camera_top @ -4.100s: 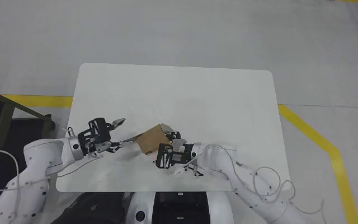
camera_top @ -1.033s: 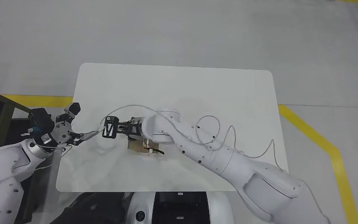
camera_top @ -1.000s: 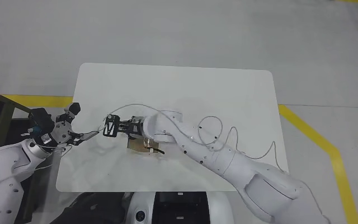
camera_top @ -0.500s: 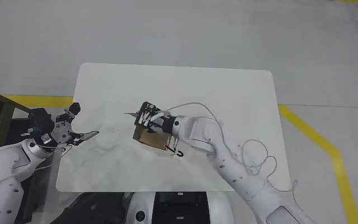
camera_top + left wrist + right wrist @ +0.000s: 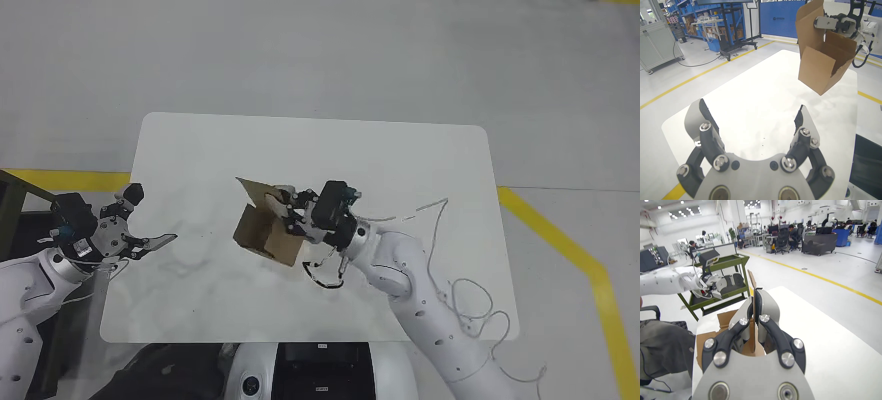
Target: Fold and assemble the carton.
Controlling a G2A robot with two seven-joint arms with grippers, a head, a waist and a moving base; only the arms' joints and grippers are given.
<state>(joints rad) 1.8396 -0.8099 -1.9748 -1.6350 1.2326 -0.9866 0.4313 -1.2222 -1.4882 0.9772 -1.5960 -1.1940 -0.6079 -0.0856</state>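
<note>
At the left edge of the desk [image 5: 400, 160] I see my left gripper [image 5: 152, 215] hanging well above the surface. Its fingers [image 5: 704, 113] are spread wide with nothing between them, and it is well apart from the carton [image 5: 265, 230]. Toward the middle of the desk the carton is carried tilted. From the left wrist view it seems raised off the desk, though I cannot say for sure whether its lowest corner touches. Its mouth is open and nothing is folded shut; one tall flap [image 5: 808, 28] stands up above the body. Just to the right of it is my right gripper [image 5: 754, 298], whose fingers [image 5: 765, 303] are clenched on one thin cardboard sheet by the tall flap, one finger on each face. I judge the assembly far from complete, because no flap is closed yet. My worry is the grasp: it pinches only a single sheet near one edge, so the weight of the box hangs to one side. If I swing the arm fast, the sheet may slide out of the fingers or bend at its crease, and the carton would drop or turn. Also, when the left gripper comes in to fold a flap, pushing on a box held by one wall may collapse the body flat or tear a fold line.
</note>
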